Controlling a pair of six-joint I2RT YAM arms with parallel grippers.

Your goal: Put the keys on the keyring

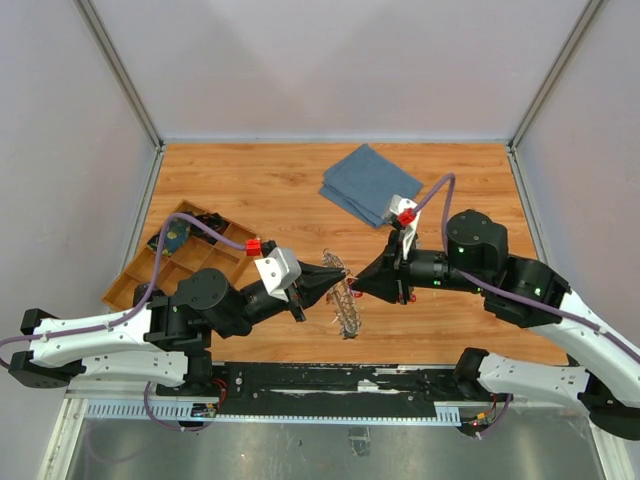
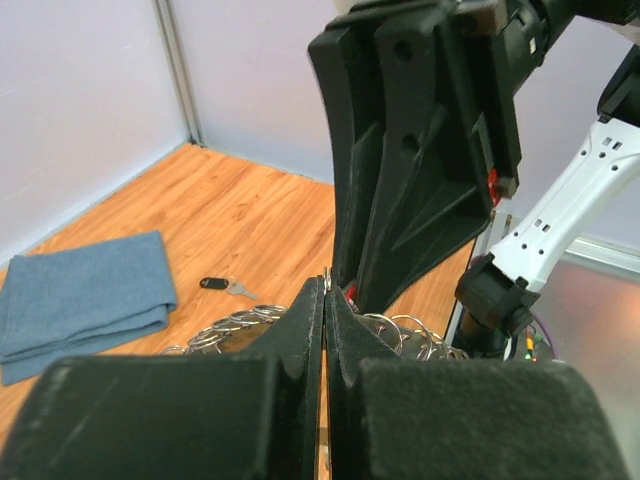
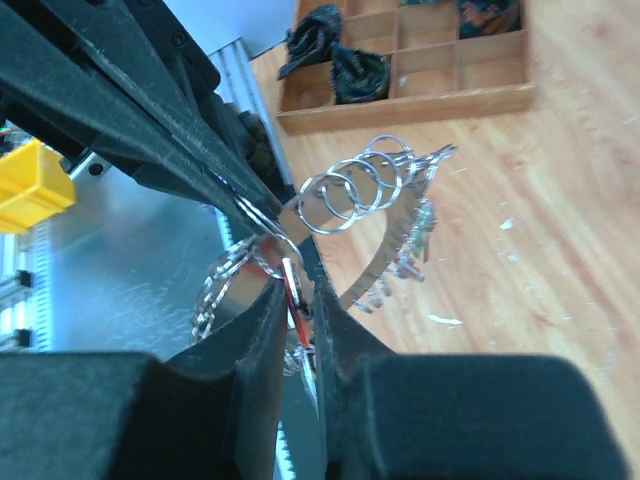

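**Keyring**: just toward 6 o'clock of the table's centre, caught between the two arms. It is held high above the wood. The jagged silver band carries a row of small split loops.

**Left gripper**: comes in from the ring's 9 o'clock. Its fingers are pressed together on a thin metal edge of the ring. Judged purpose: to hold the ring steady and present a loop to the other arm.

**Right gripper**: comes in from 3 o'clock, tip to tip with the left. Its jaws are opening, letting go of what looks like a red key against a loop. Threading is judged to be under way; whether the key is already on the wire cannot be told.

**Surroundings:**
- A black-headed key lies loose on the wood, so work remains.
- A blue cloth lies at the ring's 1 o'clock.
- A wooden tray sits at 9 o'clock, well apart.
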